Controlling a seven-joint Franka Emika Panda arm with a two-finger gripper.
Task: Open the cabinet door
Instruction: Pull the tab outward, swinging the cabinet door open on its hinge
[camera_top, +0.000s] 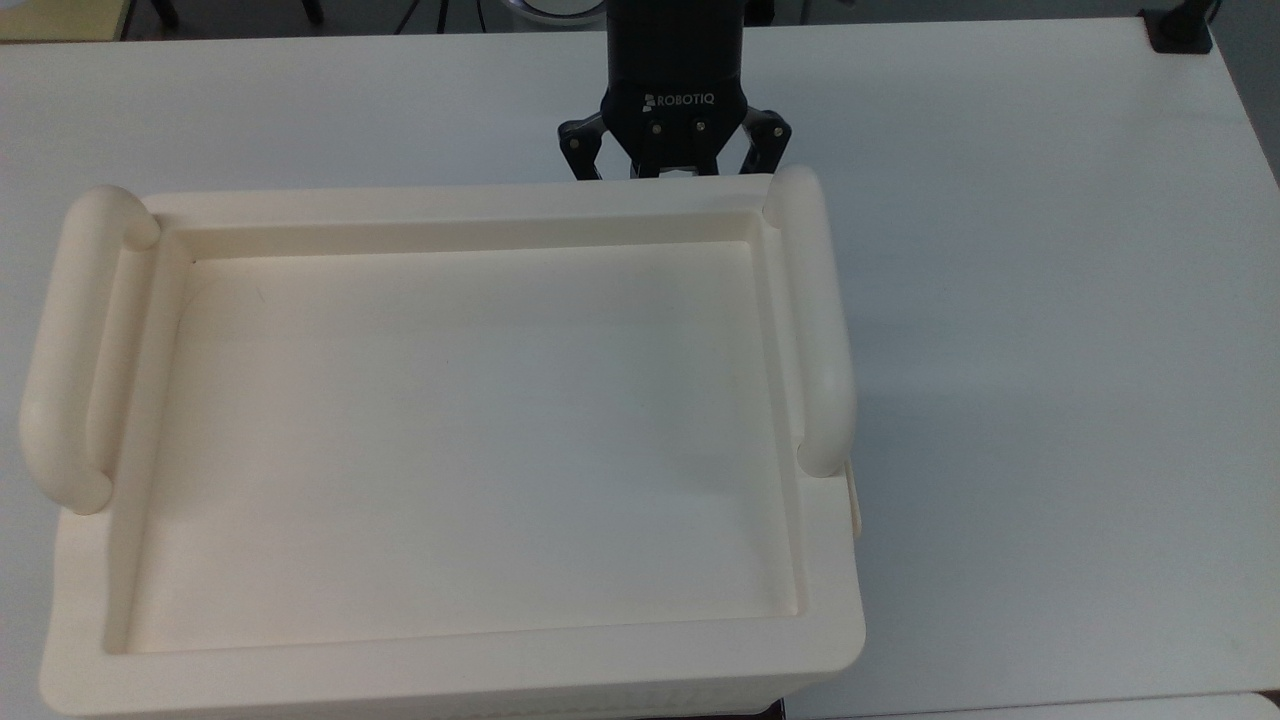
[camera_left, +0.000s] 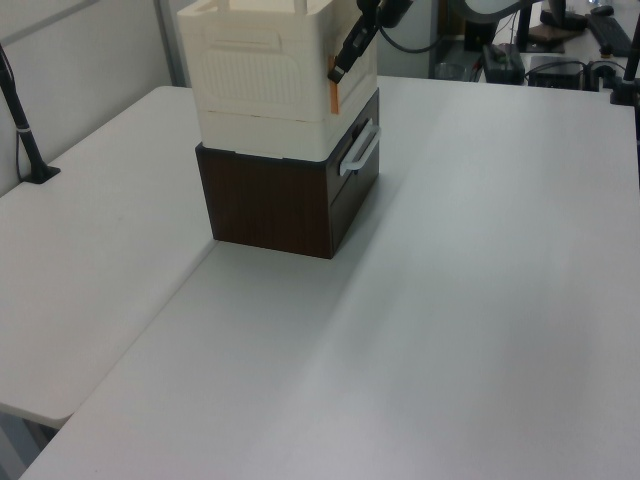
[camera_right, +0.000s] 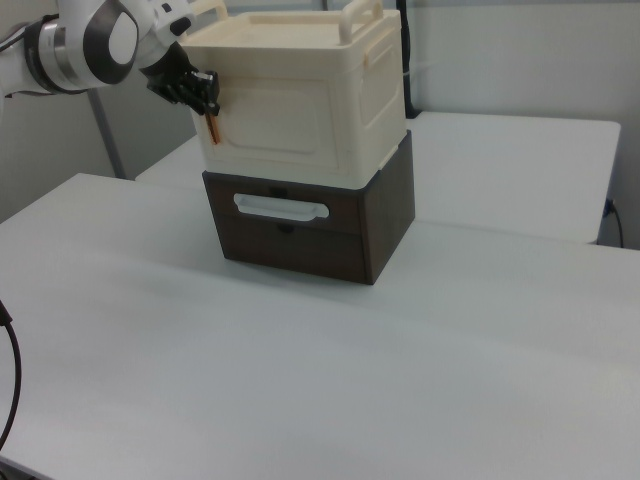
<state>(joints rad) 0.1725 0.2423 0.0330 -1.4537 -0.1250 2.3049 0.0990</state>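
The big cream cabinet (camera_right: 300, 100) sits on a dark brown drawer unit (camera_right: 310, 225). Its cabinet door (camera_right: 275, 115) is the recessed front panel in the right view, lying about flush with the body. My gripper (camera_right: 203, 95) is at the door's edge on the right view's left, high up, with a thin orange strip (camera_right: 213, 128) showing just under it. In the top view the gripper (camera_top: 675, 172) dips behind the cabinet's far rim (camera_top: 450, 200), near the top view's right tube handle (camera_top: 815, 320). In the left view the gripper (camera_left: 338, 70) touches the cabinet's corner above the orange strip (camera_left: 335, 97).
The stack stands on a white table (camera_left: 450, 300) with wide free surface around it. The drawer unit carries a white handle (camera_right: 280, 208) below the door. A black post (camera_left: 25, 130) is clamped at the left view's left table edge. My arm (camera_right: 90, 40) reaches in from the right view's left.
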